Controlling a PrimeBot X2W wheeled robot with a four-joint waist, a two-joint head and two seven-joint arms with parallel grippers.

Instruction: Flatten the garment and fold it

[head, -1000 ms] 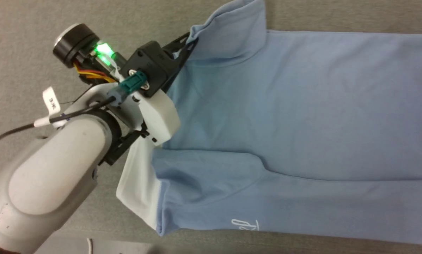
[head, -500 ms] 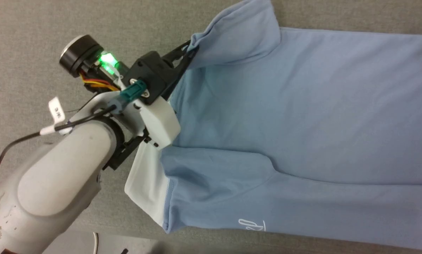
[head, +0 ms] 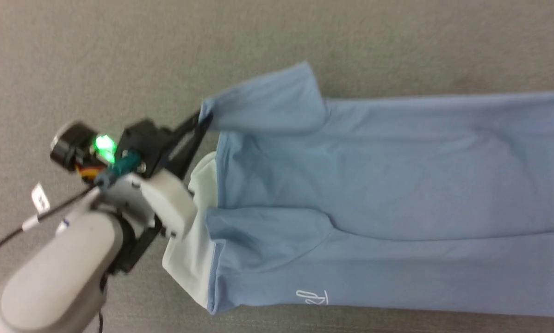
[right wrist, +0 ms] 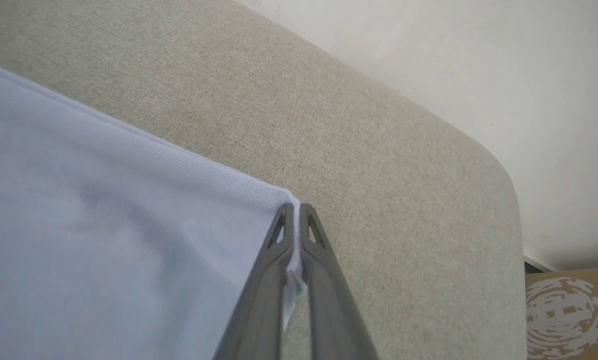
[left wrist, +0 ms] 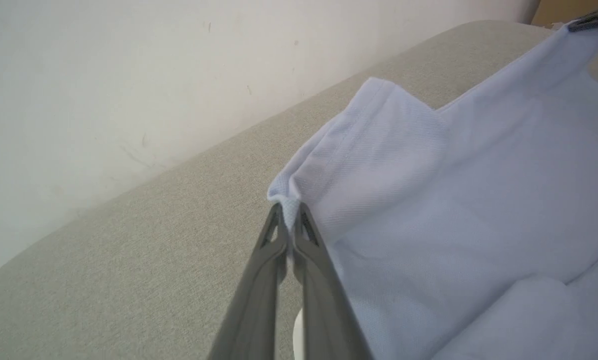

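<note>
**Blue T-shirt stretched by two corners over the grey counter**

The cloth-covered counter [head: 119, 41] carries the garment [head: 397, 185], which is spread left to right with a fold line along its near part. Its far edge runs between the two grips. The left claw [head: 202, 120] is pressed together on the hem corner of the far sleeve, and the right claw [right wrist: 292, 212] pinches the far-right hem corner. Each grip takes only a sliver of cloth, so I judge that a hard pull apart could slip a corner free and let that side collapse. Slack could instead crease the near fold and the white panel [head: 189, 259]. The white script mark [head: 311, 297] by the near edge is too looped to read. The tag [head: 40, 200] on the cable [head: 3, 240] at the left is blurred.
</note>
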